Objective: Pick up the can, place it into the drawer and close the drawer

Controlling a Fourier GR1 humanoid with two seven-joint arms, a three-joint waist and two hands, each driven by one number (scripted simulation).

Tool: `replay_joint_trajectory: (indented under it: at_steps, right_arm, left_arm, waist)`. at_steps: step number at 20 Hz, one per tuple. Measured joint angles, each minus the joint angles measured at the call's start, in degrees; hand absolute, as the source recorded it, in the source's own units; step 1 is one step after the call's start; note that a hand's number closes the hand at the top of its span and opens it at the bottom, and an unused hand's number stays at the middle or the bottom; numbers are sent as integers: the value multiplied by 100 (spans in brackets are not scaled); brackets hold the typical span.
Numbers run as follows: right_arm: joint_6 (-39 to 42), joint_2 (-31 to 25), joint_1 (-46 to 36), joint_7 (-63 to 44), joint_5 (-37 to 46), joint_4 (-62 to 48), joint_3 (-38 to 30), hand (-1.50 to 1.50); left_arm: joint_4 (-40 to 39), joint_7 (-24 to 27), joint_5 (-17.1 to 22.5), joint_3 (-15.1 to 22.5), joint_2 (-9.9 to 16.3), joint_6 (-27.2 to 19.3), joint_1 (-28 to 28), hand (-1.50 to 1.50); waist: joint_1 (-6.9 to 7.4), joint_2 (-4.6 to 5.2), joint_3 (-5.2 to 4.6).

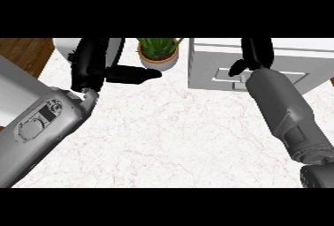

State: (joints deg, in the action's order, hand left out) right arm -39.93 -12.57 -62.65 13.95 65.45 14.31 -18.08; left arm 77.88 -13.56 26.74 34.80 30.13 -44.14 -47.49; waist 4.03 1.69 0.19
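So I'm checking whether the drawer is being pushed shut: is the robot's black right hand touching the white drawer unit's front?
Cannot tell. In the head view the right hand overlaps the white drawer unit, but the steep angle shows neither contact nor gap.

White veined marble counter (pixel 169 132), green plant (pixel 157 45), black hands.

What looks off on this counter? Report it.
Nothing spilled or askew: the plant stands upright between the left hand and the drawer, with the right hand at the drawer. One oddity: no can shows.
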Motion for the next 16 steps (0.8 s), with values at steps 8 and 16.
replay_joint_trajectory:
  at_steps: [8, 16]
  right_arm:
    - [465, 233, -172, 860, -993, 145, -829, -150]
    - [1114, 611, -353, 1460, -2194, 305, -1743, -150]
  left_arm:
    - [171, 74, -18, -82, 96, 54, 321, -150]
    - [278, 130, -72, -242, 158, 68, 611, -150]
  waist:
    - [-46, -4, 18]
    - [-148, -46, 14]
